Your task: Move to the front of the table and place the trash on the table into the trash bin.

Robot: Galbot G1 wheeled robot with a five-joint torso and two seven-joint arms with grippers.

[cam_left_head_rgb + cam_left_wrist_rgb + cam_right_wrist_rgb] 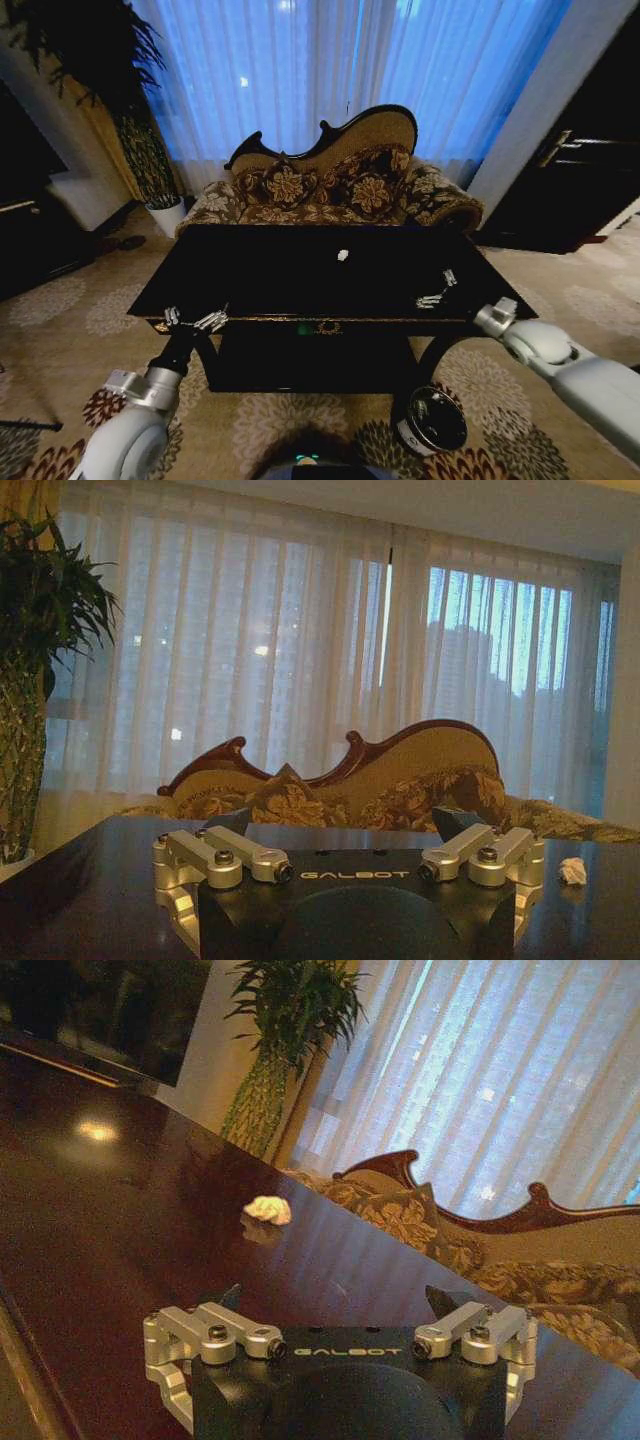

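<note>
The glossy black table (260,270) stands right in front of me. One white crumpled bit of trash (342,255) lies near its middle, toward the far side. My left gripper (195,318) hovers open over the table's front left edge, and in the left wrist view it (345,825) is empty, with the paper (571,871) far off to one side. My right gripper (438,289) is open above the table's right part; the right wrist view shows it (337,1300) empty and the paper (267,1210) lying ahead of it. The black trash bin (432,420) stands on the carpet at the front right.
A floral sofa (330,185) sits close behind the table, before bright curtains. A tall potted plant (150,160) and a low dark cabinet (30,230) stand at the left, and a dark door (570,190) at the right. Patterned carpet surrounds the table.
</note>
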